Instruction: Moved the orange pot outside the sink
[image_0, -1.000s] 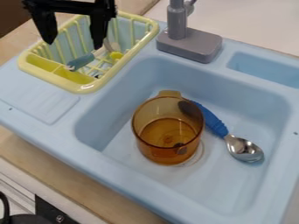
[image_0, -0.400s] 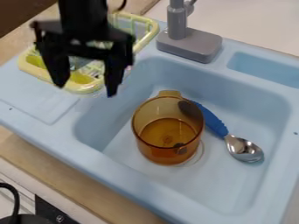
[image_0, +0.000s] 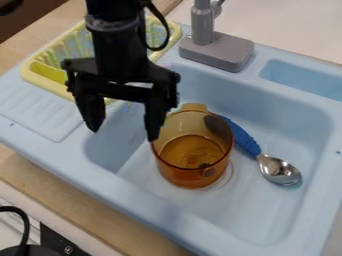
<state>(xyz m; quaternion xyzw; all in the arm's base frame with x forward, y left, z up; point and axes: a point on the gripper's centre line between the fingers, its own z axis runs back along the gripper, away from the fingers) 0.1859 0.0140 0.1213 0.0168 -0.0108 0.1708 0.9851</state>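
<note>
Open gripper (image_0: 123, 131) above the left side of the sink (image_0: 267, 215), transparent orange pot (image_0: 190, 177) standing inside the sink

The pot is upright on the sink's floor, below and to the right of the gripper as seen in the camera view; the two fingers (image_0: 155, 120) hang pointing down, spread well apart with nothing between them, the right-hand one overlapping the pot's left rim in the view, though whether they touch I cannot tell; a blue-handled metal spoon (image_0: 278, 170) lies in the sink just beside the pot, its handle partly behind it
</note>
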